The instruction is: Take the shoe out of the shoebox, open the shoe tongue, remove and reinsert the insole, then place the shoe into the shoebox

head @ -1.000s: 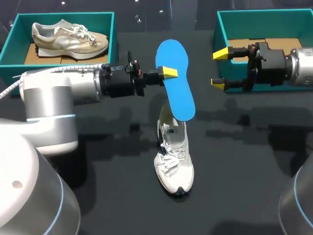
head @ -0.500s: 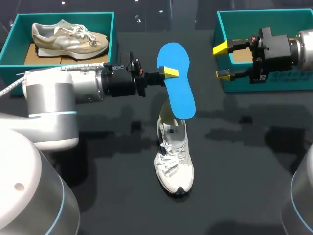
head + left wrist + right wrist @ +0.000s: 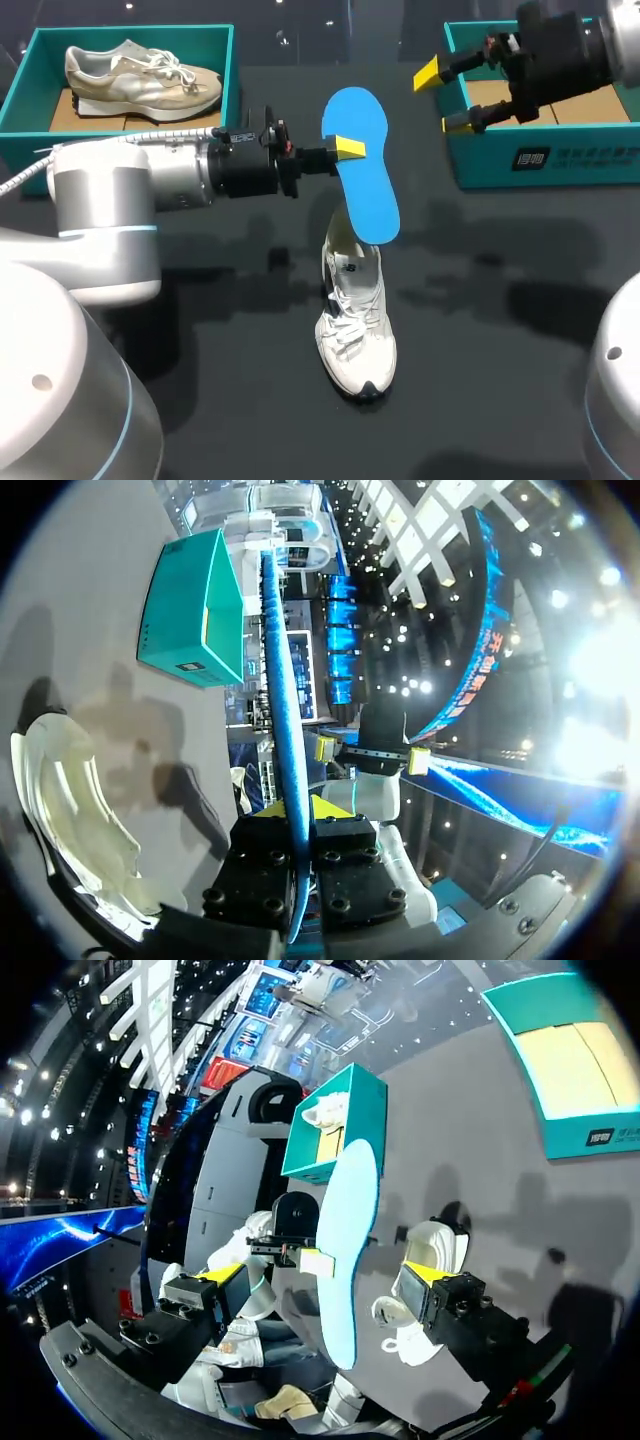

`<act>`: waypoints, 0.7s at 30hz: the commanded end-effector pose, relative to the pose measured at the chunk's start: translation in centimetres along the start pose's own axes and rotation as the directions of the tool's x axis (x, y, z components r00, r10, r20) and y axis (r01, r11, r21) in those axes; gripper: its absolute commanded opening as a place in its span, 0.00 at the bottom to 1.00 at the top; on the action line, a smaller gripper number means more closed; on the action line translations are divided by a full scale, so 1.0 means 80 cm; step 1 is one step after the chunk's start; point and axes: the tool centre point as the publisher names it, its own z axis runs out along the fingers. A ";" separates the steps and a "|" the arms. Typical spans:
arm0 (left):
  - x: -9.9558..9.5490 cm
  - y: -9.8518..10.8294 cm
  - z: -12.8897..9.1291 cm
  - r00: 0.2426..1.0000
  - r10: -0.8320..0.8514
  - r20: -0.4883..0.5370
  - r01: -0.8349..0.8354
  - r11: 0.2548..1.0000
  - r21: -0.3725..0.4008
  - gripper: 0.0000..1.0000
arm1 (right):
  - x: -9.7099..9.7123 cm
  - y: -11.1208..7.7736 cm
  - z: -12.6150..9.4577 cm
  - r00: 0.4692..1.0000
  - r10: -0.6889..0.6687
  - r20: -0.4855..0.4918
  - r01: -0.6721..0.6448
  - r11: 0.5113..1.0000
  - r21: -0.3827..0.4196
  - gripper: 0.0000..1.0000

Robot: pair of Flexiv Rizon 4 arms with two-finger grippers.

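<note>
Left gripper (image 3: 349,150) clenched on the blue insole (image 3: 362,190), held above the white shoe (image 3: 356,325) — right gripper (image 3: 443,100) released, fingers apart, at the teal shoebox's (image 3: 545,165) edge.

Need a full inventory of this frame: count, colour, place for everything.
Insole: 1, blue, held in the air above the heel end of the white shoe.
White shoe: 1, white, mid-table, toe toward the robot.
Left shoebox: 1, teal, far left corner.
Beige shoe: 1, beige, lying inside the left shoebox.
Right shoebox: 1, teal, far right; cardboard floor showing, no shoe visible.
Table: 1, black.
Left gripper: 1, yellow tips, shut on the insole's edge.
Right gripper: 1, yellow tips, open, at the right shoebox's left end.
</note>
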 end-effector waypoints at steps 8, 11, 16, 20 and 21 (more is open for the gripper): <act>0.000 0.001 -0.001 1.000 0.000 -0.001 0.000 1.000 0.001 0.00 | 0.059 0.003 0.008 0.857 -0.066 0.512 0.053 0.998 0.040 1.00; 0.000 0.001 -0.001 1.000 0.000 -0.001 0.000 1.000 0.001 0.00 | 0.070 0.000 0.018 0.820 -0.074 0.567 0.063 0.997 0.039 1.00; 0.000 0.001 -0.001 1.000 0.000 -0.001 0.000 1.000 0.001 0.00 | 0.083 -0.006 0.036 0.768 -0.078 0.636 0.073 0.997 0.033 1.00; 0.000 0.001 -0.001 1.000 0.000 -0.001 0.000 1.000 0.001 0.00 | 0.098 -0.011 0.049 0.716 -0.084 0.693 0.084 0.996 0.034 1.00; 0.000 0.001 -0.001 1.000 0.000 -0.001 0.000 1.000 0.001 0.00 | 0.102 -0.013 0.053 0.699 -0.089 0.710 0.089 0.995 0.038 1.00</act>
